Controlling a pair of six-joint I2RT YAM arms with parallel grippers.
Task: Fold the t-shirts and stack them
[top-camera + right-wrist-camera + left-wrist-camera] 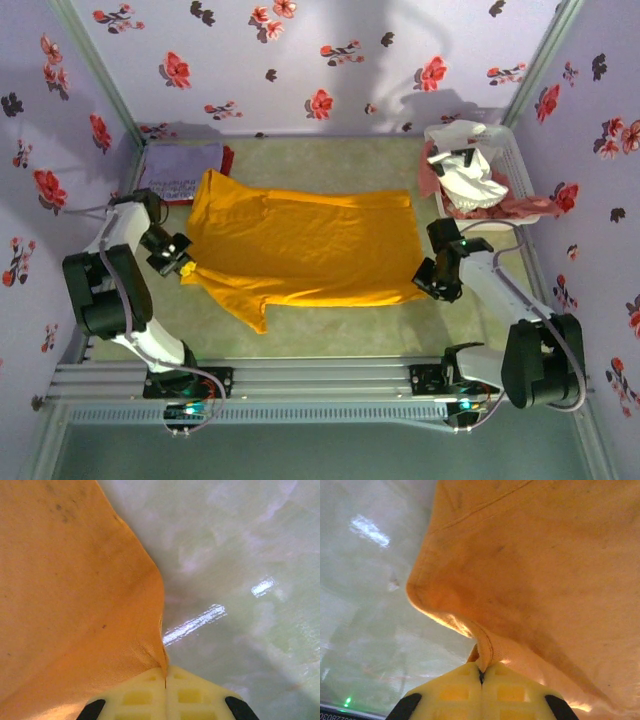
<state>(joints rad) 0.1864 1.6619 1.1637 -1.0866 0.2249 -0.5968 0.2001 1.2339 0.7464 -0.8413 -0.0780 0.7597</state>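
- Flowered lilac walls close in a pale green surface. The mustard-orange t-shirt lies spread across its middle, with one sleeve pointing back toward my arm bases.
- My left claw is pinched together on the orange shirt's left edge, and the hem rises in a ridge where the two yellow halves meet.
- My right claw is clamped on the orange shirt's near right corner in the same way, the cloth fanning away from it.
- Just past the orange shirt's far left corner lies a folded lavender t-shirt with pale lettering. A red t-shirt shows at its edge.
- Off the orange shirt's far right corner, a white bin holds a crumpled white t-shirt on top of a pink t-shirt.
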